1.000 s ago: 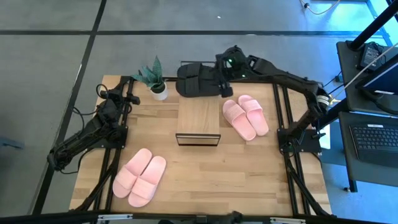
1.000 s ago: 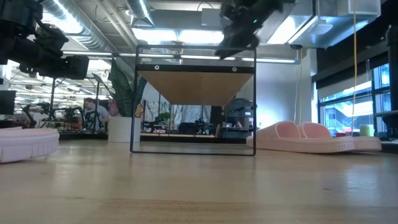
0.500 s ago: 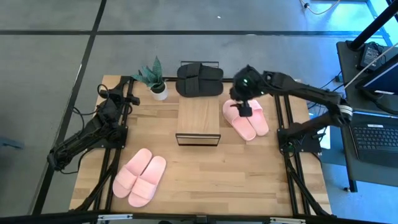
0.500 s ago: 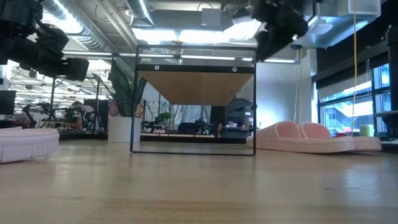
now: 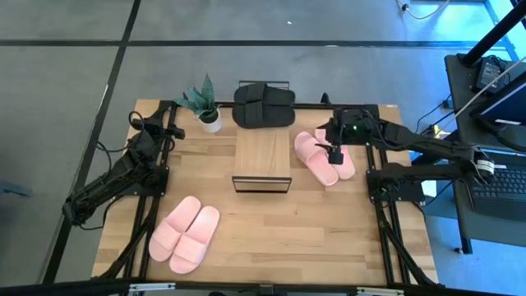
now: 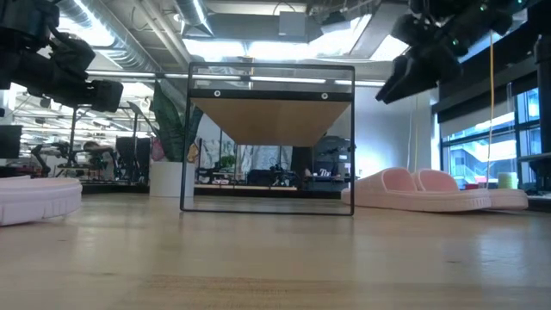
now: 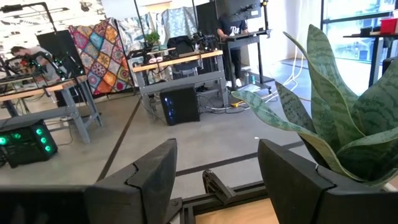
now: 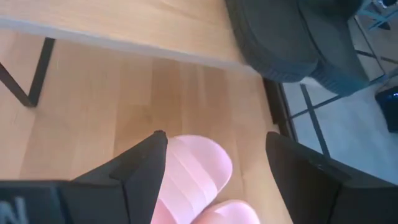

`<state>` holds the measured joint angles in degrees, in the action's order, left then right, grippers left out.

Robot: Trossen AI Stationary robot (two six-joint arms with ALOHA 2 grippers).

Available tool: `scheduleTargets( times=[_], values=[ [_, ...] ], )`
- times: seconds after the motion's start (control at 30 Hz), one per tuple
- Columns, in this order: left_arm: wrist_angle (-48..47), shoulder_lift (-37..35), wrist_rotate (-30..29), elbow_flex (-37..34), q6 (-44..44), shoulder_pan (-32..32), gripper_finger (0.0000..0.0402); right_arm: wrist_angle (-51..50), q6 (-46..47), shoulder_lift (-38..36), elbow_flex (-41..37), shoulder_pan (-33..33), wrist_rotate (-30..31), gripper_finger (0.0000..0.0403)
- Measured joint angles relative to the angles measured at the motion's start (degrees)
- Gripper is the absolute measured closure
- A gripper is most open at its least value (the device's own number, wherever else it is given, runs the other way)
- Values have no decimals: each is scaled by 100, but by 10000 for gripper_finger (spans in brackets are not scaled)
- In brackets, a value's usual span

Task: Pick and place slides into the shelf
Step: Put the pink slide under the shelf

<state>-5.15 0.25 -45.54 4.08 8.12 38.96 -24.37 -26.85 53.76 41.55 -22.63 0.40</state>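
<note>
R end effector (image 5: 334, 153) now hangs over the pink pair (image 5: 325, 154) on the R side of the surface (image 5: 279, 238), fingers spread apart w/ nothing between them. The R wrist view looks down at a slant past both dark fingers (image 8: 146, 171) onto the rounded end of a pink slide (image 8: 193, 174), so the jaws straddle it from above but aren't closed on it yet.

What changed: a sec ago this arm was up at the far edge over the black pair (image 5: 264, 105); half a sec ago it was already over the pink pair on the R side; now it's parked over the pink pair. The low view agrees: the arm (image 6: 430, 52) has slid from above the shelf (image 5: 261, 161) across to the R, and sits high, clear of the slides (image 6: 430, 191) below it.

Black pair sits at the far end of the shelf top, unmoved across the frames. Looks like that pair is dealt with or passed over, and the pink pair on the R is the next pick.

Shelf top board holds only the black pair; the low view shows nothing under it. So only the black slides are on the shelf so far, by my read.

Second pink pair (image 5: 186, 233) lies near-left, well apart from everything, untouched.

L end effector (image 7: 214, 180) waits at the far-left corner beside the plant (image 5: 203, 104), fingers apart, empty.

Next, prob: descend, close on the pink slide, carry it to the shelf.
</note>
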Motion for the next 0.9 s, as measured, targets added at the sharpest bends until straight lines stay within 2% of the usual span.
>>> scheduleTargets(
  times=[0.27,0.43,0.7,0.8,0.9],
  values=[
    [0,0,0,-2,0,2,185,-36,132,-29,-405,0,1,130],
    [0,-1,0,-1,-2,0,185,147,521,-29,-414,0,-8,130],
    [0,0,0,-1,-6,0,185,196,406,-16,-414,0,0,130],
    [0,-2,0,-1,-7,1,185,-93,427,-16,-409,0,1,130],
    [0,-1,0,0,-9,2,185,-356,614,-16,-409,0,339,130]
  ],
)
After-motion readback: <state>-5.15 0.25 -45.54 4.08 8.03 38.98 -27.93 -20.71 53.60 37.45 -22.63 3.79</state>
